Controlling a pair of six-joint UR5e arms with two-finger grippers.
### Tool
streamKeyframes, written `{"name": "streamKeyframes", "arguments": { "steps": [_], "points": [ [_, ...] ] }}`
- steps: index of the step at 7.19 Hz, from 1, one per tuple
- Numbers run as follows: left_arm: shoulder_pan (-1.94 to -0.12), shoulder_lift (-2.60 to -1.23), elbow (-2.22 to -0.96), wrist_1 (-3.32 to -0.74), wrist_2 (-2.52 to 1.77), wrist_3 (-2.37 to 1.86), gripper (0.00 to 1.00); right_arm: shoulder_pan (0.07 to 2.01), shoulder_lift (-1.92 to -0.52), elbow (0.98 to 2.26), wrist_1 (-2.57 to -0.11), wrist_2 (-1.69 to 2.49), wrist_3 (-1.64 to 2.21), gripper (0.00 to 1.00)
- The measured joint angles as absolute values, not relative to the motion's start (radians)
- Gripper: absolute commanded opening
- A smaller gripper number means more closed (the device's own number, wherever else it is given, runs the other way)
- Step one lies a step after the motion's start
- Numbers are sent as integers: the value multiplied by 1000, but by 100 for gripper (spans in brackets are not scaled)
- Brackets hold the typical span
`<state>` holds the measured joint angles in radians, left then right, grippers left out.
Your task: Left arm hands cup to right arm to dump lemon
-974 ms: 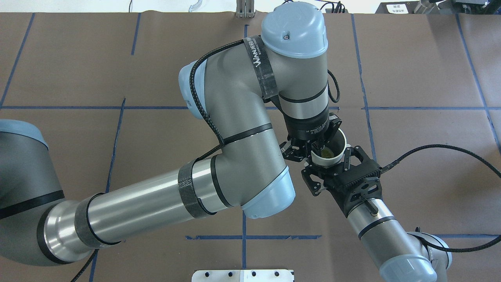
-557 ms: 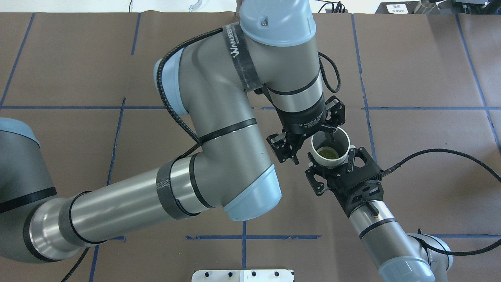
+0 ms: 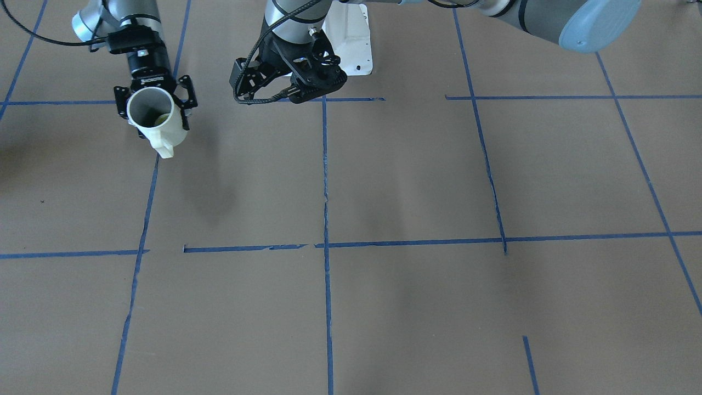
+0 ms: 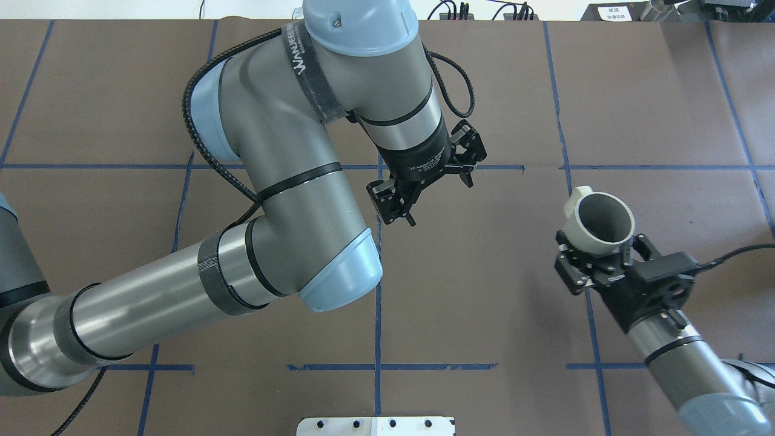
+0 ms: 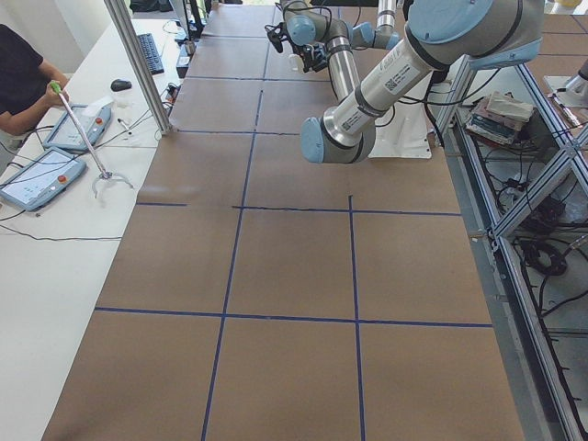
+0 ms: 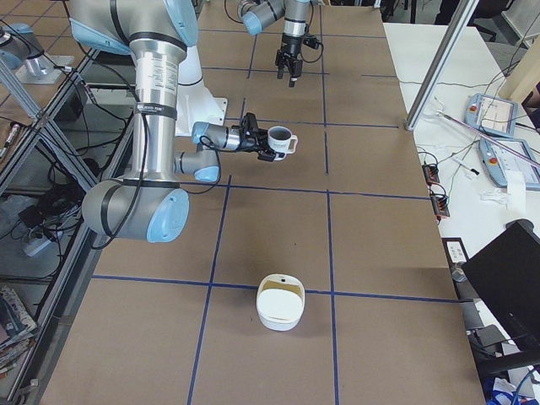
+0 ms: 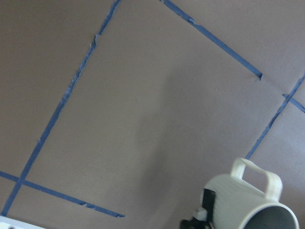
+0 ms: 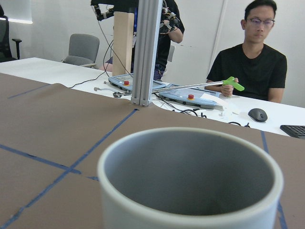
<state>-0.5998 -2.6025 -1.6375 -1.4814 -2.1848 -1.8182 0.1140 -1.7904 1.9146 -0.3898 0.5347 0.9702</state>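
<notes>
In the front-facing view the right gripper (image 3: 154,107) is clamping the cup (image 3: 158,127) in the air, well off to the robot's right of the white base plate (image 3: 354,44); the lemon (image 3: 163,118) is lying inside. In the overhead view the left gripper (image 4: 441,201) is hanging with its jaws spread around nothing, out ahead of the base plate. In the exterior right view the cup is riding mouth up, its handle (image 6: 292,145) turned away from the base plate.
</notes>
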Motion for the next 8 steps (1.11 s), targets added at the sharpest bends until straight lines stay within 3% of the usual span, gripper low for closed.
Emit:
{"name": "streamKeyframes", "arguments": {
  "steps": [2,5,6,8],
  "points": [
    [-600,-2591,-1642,-1487,-2179,-1819,100,163,-1940,1820,-57,545,987,4],
    [-599,-2591,-1647,-1488,-2176,-1820,100,232,-1989,1474,471,571,994,2],
    [-599,-2592,-1648,-1488,-2174,-1821,100,261,-1999,1382,576,595,997,2],
    [-598,-2597,-1651,-1487,-2156,-1827,100,443,-2038,1316,660,801,1046,3]
  ]
}}
